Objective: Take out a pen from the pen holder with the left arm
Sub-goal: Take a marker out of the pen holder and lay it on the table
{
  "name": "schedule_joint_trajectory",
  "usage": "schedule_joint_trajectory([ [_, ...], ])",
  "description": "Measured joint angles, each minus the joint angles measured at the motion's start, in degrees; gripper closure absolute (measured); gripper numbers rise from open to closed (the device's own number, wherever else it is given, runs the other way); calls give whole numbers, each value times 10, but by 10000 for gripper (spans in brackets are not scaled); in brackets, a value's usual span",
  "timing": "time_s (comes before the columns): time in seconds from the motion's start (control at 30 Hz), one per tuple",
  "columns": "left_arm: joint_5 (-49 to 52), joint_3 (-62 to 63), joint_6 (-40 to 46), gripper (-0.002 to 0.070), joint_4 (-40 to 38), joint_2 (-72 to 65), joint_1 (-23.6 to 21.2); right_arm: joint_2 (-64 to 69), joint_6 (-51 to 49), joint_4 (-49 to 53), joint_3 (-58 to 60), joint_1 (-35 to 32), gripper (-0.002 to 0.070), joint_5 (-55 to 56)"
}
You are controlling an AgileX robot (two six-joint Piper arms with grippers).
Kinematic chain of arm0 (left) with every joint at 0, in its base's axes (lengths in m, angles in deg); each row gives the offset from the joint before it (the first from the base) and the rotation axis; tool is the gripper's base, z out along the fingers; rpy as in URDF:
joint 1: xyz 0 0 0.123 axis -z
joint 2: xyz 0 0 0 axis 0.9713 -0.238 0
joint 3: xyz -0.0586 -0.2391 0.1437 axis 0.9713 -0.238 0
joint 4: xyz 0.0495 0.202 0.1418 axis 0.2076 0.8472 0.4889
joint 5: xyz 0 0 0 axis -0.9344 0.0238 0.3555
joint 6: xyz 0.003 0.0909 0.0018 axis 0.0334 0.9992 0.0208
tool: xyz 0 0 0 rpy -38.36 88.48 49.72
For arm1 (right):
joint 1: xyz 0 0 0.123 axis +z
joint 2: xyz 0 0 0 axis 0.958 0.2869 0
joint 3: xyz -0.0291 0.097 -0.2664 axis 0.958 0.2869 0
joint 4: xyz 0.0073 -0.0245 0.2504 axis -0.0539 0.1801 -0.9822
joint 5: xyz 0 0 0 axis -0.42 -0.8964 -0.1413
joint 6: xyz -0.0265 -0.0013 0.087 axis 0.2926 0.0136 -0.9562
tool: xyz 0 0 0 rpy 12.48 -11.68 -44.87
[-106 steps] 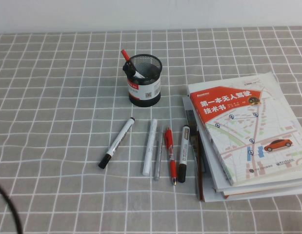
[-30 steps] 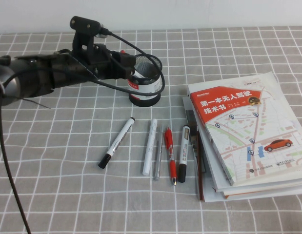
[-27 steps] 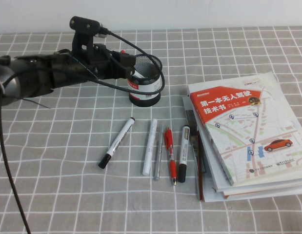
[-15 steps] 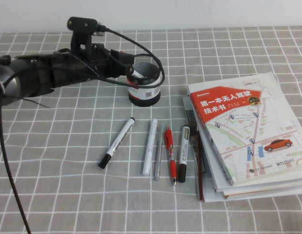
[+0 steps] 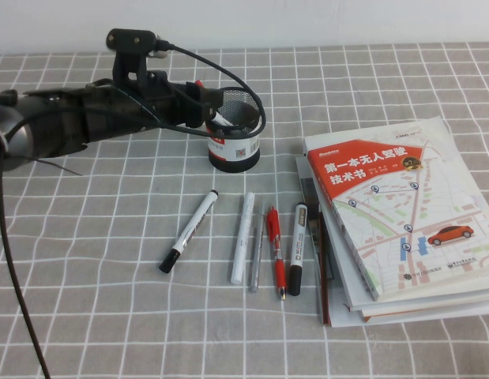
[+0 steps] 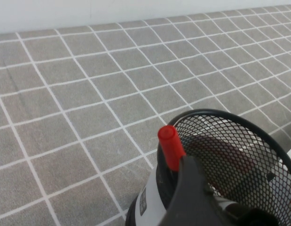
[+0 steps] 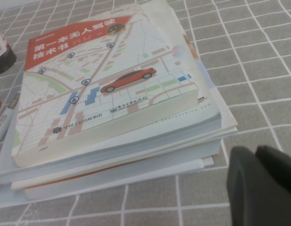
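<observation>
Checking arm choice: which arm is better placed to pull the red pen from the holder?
Left. The left gripper is at the pen holder by the red pen; the right gripper sits near the books.

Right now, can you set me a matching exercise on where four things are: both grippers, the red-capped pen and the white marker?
1 left gripper
2 right gripper
3 red-capped pen
4 white marker

A lying flat on the checked cloth
B off the near right corner of the stack of books
C standing inside the pen holder
D hovering at the pen holder's rim

Pairs: 1-D, 2-B, 3-C, 4-A
</observation>
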Motion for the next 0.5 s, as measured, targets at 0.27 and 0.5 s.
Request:
schedule_joint_trajectory([
  [0.27, -10, 0, -21, 270, 0, 0, 0, 0, 0, 0, 0, 0, 689, 0],
  [0.5, -19, 0, -39, 270, 1, 0, 0, 0, 0, 0, 0, 0, 689, 0],
])
